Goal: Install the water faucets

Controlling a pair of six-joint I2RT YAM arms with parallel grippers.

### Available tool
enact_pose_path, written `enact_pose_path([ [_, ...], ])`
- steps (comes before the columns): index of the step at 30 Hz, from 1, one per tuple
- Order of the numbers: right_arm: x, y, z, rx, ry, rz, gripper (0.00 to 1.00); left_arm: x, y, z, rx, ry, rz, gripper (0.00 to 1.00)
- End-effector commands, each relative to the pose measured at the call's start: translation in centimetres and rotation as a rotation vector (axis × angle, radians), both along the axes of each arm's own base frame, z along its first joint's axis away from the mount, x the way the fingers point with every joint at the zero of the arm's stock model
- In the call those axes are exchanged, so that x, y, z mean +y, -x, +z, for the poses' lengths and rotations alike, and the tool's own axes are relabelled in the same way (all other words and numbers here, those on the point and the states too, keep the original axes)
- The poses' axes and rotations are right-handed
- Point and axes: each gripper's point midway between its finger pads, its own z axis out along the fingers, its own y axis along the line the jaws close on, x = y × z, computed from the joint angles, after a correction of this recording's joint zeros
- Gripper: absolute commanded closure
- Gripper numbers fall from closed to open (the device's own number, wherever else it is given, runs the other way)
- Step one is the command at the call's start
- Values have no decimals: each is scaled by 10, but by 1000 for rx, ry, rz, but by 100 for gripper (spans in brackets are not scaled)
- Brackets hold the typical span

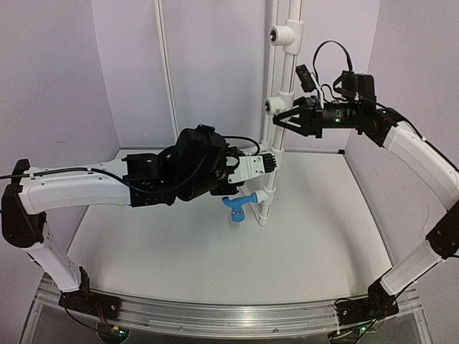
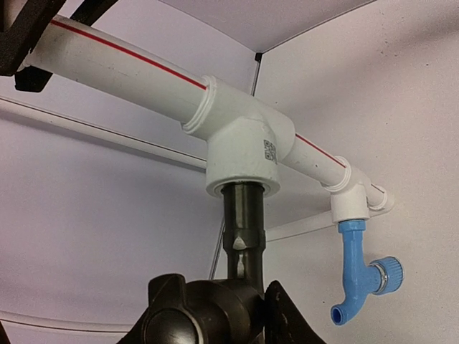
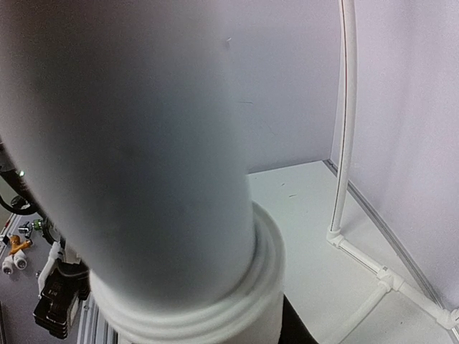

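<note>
Threading the black faucet (image 2: 242, 222) into the tee (image 2: 244, 143) is our step now — our left hand (image 2: 229, 309) grips it below the socket, our right hand (image 1: 285, 117) clamps the pipe (image 3: 129, 143), the blue faucet (image 2: 356, 272) sits installed further along — so next we likely twist it home.

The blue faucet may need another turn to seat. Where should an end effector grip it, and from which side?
Probably across the body of the blue faucet, where stem meets spout, coming along the stem's axis from the end opposite the white fitting, as the left end effector holds the black faucet. Its stem is straight; knob and spout jut sideways.
</note>
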Motion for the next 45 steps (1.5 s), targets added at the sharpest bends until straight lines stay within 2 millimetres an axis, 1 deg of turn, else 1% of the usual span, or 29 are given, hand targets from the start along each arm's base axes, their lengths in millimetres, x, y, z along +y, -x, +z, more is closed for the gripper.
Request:
enact_pose_path([
  [1,2,-5,-60,310,111,-84,100,-7,10,9,-26,-90,-61,65],
  [3,3,-5,-59,313,110,-81,100,-8,17,15,59,-38,-80,54],
  [5,3,-5,-58,313,107,-75,100,-9,23,18,145,-1,-92,45],
  [8,4,-2,-55,318,99,-63,100,-10,28,26,273,66,-103,37],
  [9,4,-1,-54,320,96,-60,100,-10,29,26,311,71,-108,35],
  [12,3,2,-51,324,90,-53,100,-11,28,24,407,76,-100,33],
  [16,3,6,-48,330,83,-44,100,-9,23,19,531,73,-85,32],
  [20,2,10,-46,332,79,-42,100,-8,22,6,576,2,-73,32],
  [21,2,10,-46,333,78,-42,100,-8,20,0,581,-17,-62,33],
  [23,1,12,-46,337,77,-39,100,-6,17,-4,574,-35,-47,33],
  [26,2,15,-43,341,72,-30,100,-7,9,-9,538,-50,-22,36],
  [30,3,17,-42,346,69,-27,100,-8,-6,-6,452,-60,14,48],
  [34,3,19,-41,356,65,-21,100,-7,-19,-13,353,-125,56,55],
  [37,3,20,-41,359,64,-22,100,-7,-24,-15,309,-149,83,60],
  [42,3,20,-43,364,65,-20,100,-9,-30,-11,244,-165,105,74],
  [45,3,20,-43,379,62,-22,100,-10,-30,-12,205,-188,107,81],
])
